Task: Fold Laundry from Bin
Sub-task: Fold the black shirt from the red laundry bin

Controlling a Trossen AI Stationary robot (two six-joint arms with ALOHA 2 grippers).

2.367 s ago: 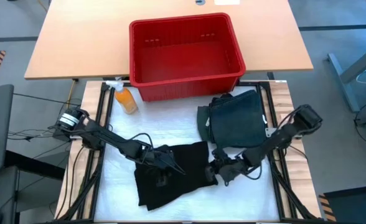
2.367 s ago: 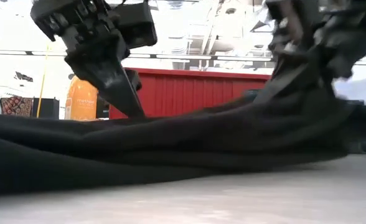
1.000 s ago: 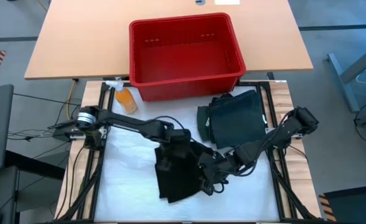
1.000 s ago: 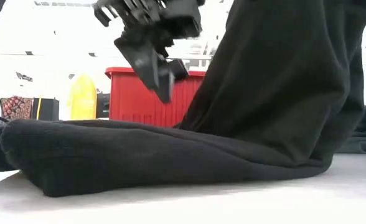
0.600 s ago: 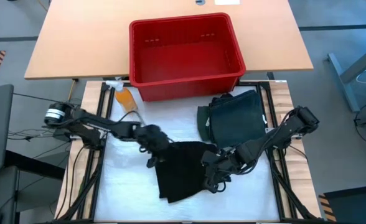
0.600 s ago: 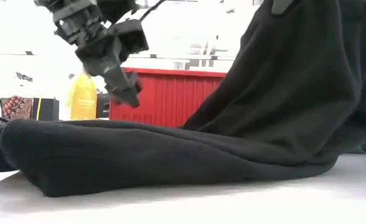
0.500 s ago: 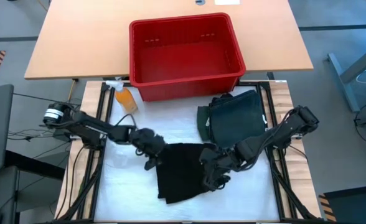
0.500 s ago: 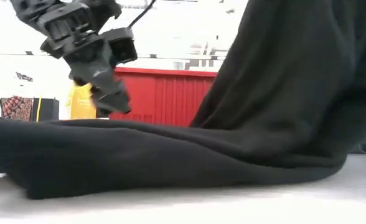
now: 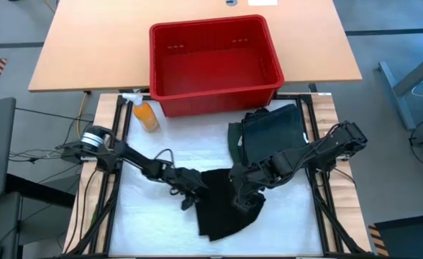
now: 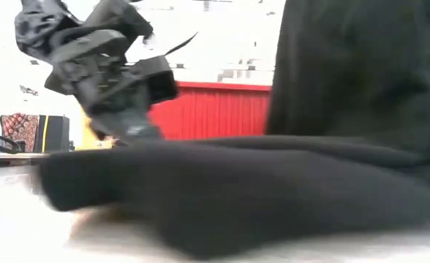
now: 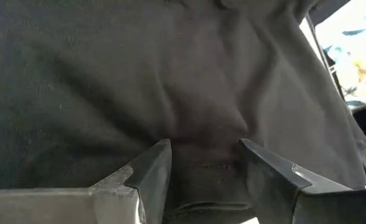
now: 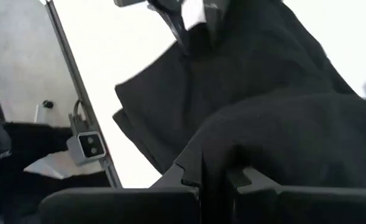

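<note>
Black garment (image 9: pixel 226 205) hanging from clenched right gripper (image 9: pixel 242 194); left gripper (image 9: pixel 190 193) released, straddling fabric edge. Fold risking bunching if pulled unevenly.

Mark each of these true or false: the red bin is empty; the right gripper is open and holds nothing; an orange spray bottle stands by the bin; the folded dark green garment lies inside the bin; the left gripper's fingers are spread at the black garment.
1. The red bin is empty: true.
2. The right gripper is open, holding nothing: false; it is shut on the black garment.
3. An orange spray bottle stands by the bin: true.
4. The folded dark green garment lies inside the bin: false; it lies on the table before it.
5. The left gripper has its fingers spread at the black garment: true.
</note>
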